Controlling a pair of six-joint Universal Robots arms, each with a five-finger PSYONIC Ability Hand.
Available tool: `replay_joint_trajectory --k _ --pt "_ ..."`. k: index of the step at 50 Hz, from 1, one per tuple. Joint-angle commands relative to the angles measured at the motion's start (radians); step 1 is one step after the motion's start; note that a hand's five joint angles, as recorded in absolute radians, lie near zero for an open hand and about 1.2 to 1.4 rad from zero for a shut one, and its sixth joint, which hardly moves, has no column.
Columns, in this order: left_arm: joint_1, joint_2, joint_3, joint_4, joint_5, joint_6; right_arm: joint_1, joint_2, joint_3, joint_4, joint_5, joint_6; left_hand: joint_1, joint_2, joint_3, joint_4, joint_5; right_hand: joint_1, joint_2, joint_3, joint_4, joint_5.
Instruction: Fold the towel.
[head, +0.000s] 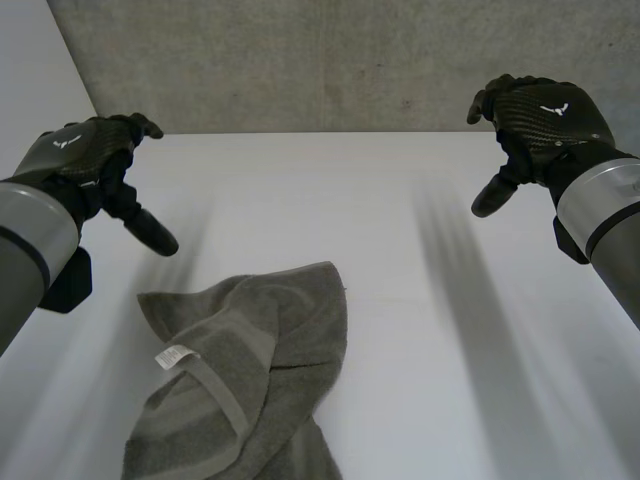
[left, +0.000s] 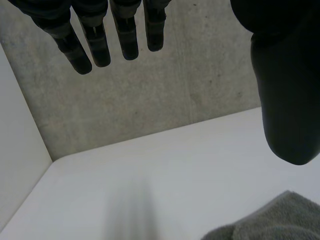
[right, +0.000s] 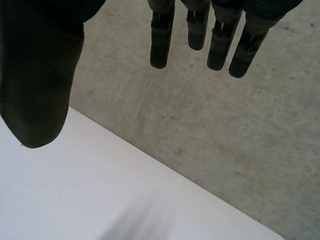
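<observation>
Towel (head: 250, 380) lies in a rumpled grey heap on the white table (head: 450, 330), white label (head: 173, 356) up. It sits just below and inside the left hand (head: 85, 160) and well apart from the right hand (head: 540, 120). Both hands hover with fingers straight, thumbs apart, holding nothing. Folding looks not yet begun; next, I'd judge, each hand must find a corner and spread the cloth flat.

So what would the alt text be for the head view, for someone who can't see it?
A crumpled grey towel with a small white label lies on a white table, nearer the robot's left side. The left hand and the right hand, both black and open, hover apart from it at either side; a concrete wall stands behind.
</observation>
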Motion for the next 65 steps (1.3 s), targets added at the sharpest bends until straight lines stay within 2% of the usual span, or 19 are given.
replay_joint_trajectory --k 1,3,9,17,29,34,36,37,38,40,42,44,45,47,48,52,55,58,65 --pt "0.025 0.081 -0.14 0.027 0.0 0.005 0.005 0.009 0.009 0.005 -0.152 -0.106 -0.011 -0.004 0.007 -0.003 -0.164 -0.052 -0.069 -0.059 -0.075 -0.059" --pt "0.063 0.114 -0.229 0.058 0.017 0.028 0.04 0.015 0.038 0.004 -0.285 -0.206 0.001 0.008 0.019 0.009 -0.153 -0.052 -0.069 -0.059 -0.075 -0.059" --pt "0.142 0.147 -0.367 0.133 0.097 0.117 0.17 0.093 0.047 0.002 -0.465 -0.323 0.001 0.008 0.019 0.009 -0.153 -0.052 -0.069 -0.059 -0.075 -0.059" --pt "0.278 0.167 -0.54 0.284 0.166 0.177 0.324 0.279 -0.023 0.005 -0.491 -0.346 0.001 0.008 0.019 0.009 -0.153 -0.052 -0.069 -0.059 -0.075 -0.059" --pt "0.287 0.17 -0.557 0.307 0.166 0.17 0.452 0.502 -0.157 0.007 -0.499 -0.39 -0.002 0.005 0.016 0.006 -0.156 0.037 0.02 0.031 0.015 0.031" --pt "0.287 0.185 -0.551 0.313 0.166 0.168 0.468 0.546 -0.183 0.005 -0.496 -0.398 -0.005 0.002 0.013 0.003 -0.159 0.337 0.32 0.33 0.314 0.33" --pt "0.287 0.188 -0.545 0.32 0.166 0.168 0.473 0.562 -0.21 0.007 -0.485 -0.396 -0.005 0.002 0.013 0.003 -0.159 0.879 0.862 0.873 0.857 0.873" --pt "0.287 0.188 -0.545 0.32 0.166 0.168 0.473 0.562 -0.21 0.007 -0.485 -0.396 -0.005 0.002 0.013 0.003 -0.159 0.883 0.866 0.876 0.86 0.876" --pt "0.284 0.19 -0.543 0.324 0.166 0.168 0.465 0.565 -0.223 0.005 -0.478 -0.392 -0.005 0.002 0.013 0.003 -0.159 1.167 1.15 1.16 1.144 1.16" --pt "0.28 0.191 -0.54 0.328 0.166 0.168 0.461 0.563 -0.235 0.001 -0.475 -0.379 -0.005 0.002 0.013 0.003 -0.159 1.17 1.152 1.163 1.147 1.163" --pt "0.277 0.193 -0.536 0.333 0.166 0.166 0.458 0.557 -0.25 -0.003 -0.456 -0.367 -0.005 0.002 0.013 0.003 -0.159 1.17 1.152 1.163 1.147 1.163" --pt "0.27 0.196 -0.53 0.342 0.166 0.166 0.426 0.552 -0.308 -0.012 -0.345 -0.286 -0.005 0.002 0.013 0.003 -0.159 1.17 1.152 1.163 1.147 1.163" --pt "0.27 0.196 -0.53 0.342 0.166 0.166 0.425 0.552 -0.309 -0.012 -0.344 -0.286 -0.005 0.002 0.013 0.003 -0.159 1.17 1.152 1.163 1.147 1.163" --pt "0.254 0.196 -0.514 0.351 0.164 0.165 0.328 0.549 -0.367 -0.018 -0.164 -0.171 -0.005 0.002 0.013 0.003 -0.159 1.17 1.152 1.163 1.147 1.163" --pt "0.254 0.196 -0.514 0.351 0.164 0.165 0.327 0.549 -0.367 -0.018 -0.163 -0.171 -0.005 0.002 0.013 0.003 -0.159 1.17 1.152 1.163 1.147 1.163" --pt "0.217 0.194 -0.501 0.356 0.164 0.165 0.223 0.529 -0.396 -0.022 0.066 -0.082 -0.005 0.002 0.013 0.003 -0.159 1.17 1.152 1.163 1.147 1.163" --pt "0.198 0.193 -0.494 0.362 0.164 0.165 0.173 0.526 -0.385 -0.026 0.151 -0.085 -0.008 -0.001 0.01 0.0 -0.162 1.17 1.152 1.163 1.147 1.163" --pt "0.192 0.193 -0.496 0.368 0.164 0.165 0.136 0.525 -0.378 -0.022 0.159 -0.091 -0.008 -0.001 0.01 0.0 -0.162 1.17 1.152 1.163 1.147 1.163" --pt "0.165 0.18 -0.494 0.386 0.164 0.171 -0.1 0.485 -0.3 -0.033 0.162 -0.137 -0.008 -0.001 0.01 0.0 -0.162 1.17 1.152 1.163 1.147 1.163"
